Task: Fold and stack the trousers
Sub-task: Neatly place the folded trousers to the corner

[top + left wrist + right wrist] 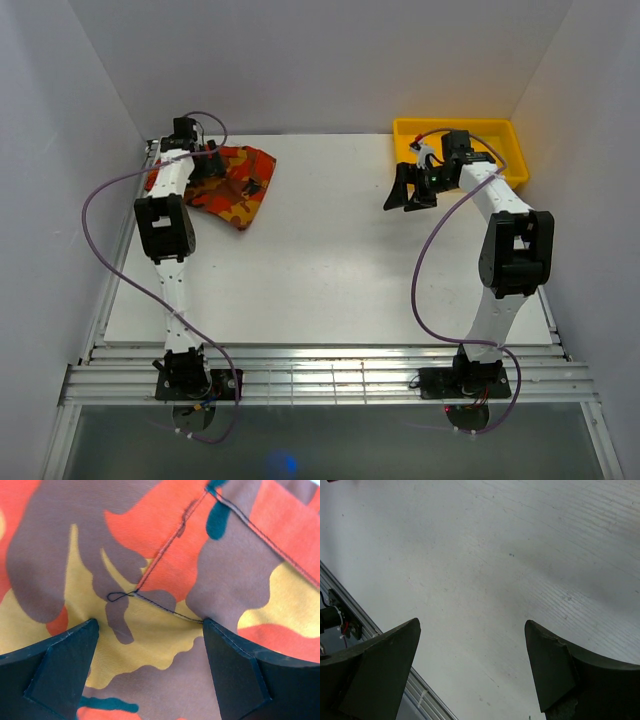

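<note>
Left end effector hangs open right over the trousers!

The trousers lie bunched in a rumpled heap directly beneath that end effector, in the far-left corner of the tabletop. The heap's longer run goes crosswise under the spread fingers, with one lobe spilling toward the arm's base. The left arm is plainly the nearer one. The right end effector is also spread wide and gripping nothing over bare tabletop; the trousers sit well off to its left and the yellow tray just behind it. Up close, the cloth is a fine weave in orange, brown and yellow camouflage with dark patches. A stitched seam runs away from the fingers, and a loose black thread loops between them. Whether the fingertips touch the fabric, I can't tell.
</note>
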Motion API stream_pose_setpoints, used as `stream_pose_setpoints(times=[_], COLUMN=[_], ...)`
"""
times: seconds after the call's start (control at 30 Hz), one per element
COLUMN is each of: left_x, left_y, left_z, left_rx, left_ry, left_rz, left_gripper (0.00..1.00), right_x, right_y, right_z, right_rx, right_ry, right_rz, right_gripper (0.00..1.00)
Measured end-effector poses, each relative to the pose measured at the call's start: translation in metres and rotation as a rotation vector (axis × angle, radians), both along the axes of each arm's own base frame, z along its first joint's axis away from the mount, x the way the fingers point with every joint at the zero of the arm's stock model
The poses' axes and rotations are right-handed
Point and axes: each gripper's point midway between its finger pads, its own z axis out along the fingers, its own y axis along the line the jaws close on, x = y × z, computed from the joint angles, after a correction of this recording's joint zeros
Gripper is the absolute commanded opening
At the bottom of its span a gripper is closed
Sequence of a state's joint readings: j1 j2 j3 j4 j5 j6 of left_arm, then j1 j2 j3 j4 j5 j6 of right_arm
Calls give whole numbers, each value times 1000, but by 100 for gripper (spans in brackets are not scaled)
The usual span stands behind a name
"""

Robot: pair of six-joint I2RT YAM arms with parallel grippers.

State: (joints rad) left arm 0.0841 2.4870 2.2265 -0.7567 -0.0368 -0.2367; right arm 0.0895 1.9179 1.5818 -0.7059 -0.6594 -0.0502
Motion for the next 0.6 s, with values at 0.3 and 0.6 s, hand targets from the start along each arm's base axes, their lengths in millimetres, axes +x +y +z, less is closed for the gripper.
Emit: stream_pose_setpoints(times=[0.3, 0.6], left_x=[63, 47], left_y=[36, 21], left_z=[11, 23], left_rx=[-114, -124], left_ry=[-248, -293], left_rz=[73, -118], left_gripper=[98, 98], right_x=[-6, -16], right_y=[-11, -16], right_z=[-10, -12], right_rx=[-11, -22], right_ry=[28, 53], right_rz=[-9, 3], right_gripper=[90, 90])
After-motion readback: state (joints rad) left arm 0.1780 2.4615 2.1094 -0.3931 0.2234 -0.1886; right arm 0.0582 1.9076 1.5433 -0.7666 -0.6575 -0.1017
